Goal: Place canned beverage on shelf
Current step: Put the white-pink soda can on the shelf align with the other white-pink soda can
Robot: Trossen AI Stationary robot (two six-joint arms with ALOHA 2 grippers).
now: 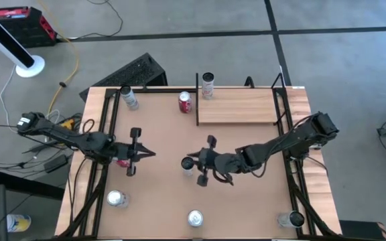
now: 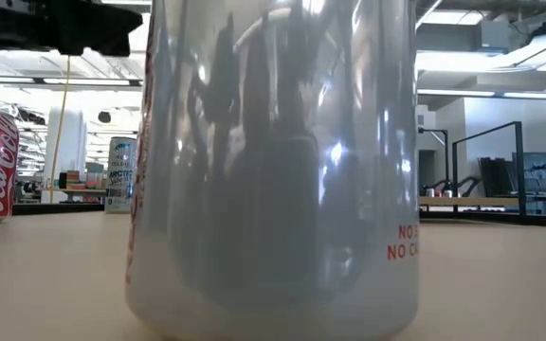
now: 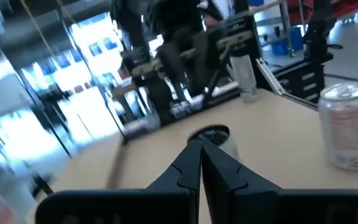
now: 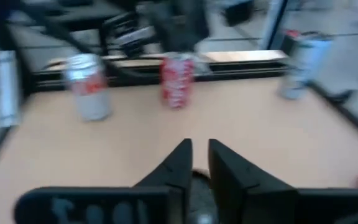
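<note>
Right hand [image 1: 194, 162] is well above the middle of the tabletop [image 1: 246, 194], its fingers [image 4: 229, 177] parted by only a narrow slit, far too slim to take in a can's body. Their tips are above a dark-topped can [image 1: 186, 165] that stands upright below them. In the right wrist view its grey top shows just under the fingers, but they do not touch it.

Left hand [image 1: 149, 154] is on the left half of the tabletop, pointing toward the right hand. Its fingers [image 3: 182, 171] are pressed together and hold nothing. A red can [image 1: 121, 162] shows partly under that arm.

At the far right of the tabletop lies the shelf [image 1: 243, 107], a pale wood-grain plank with a thin black rail [image 1: 197, 100] along its left short end. One silver can [image 1: 208, 86] stands upright on the shelf, at its far edge beside the rail.

Another red can [image 1: 185, 102] stands on the tabletop just outside the rail — beside the shelf, not on it. A silver can [image 1: 129, 98] stands near the far left corner.

Three more silver cans stand along the near edge: one at the left [image 1: 116, 199], one in the middle [image 1: 194, 217] and one at the right [image 1: 292, 219]. The middle one fills most of the low view.
</note>
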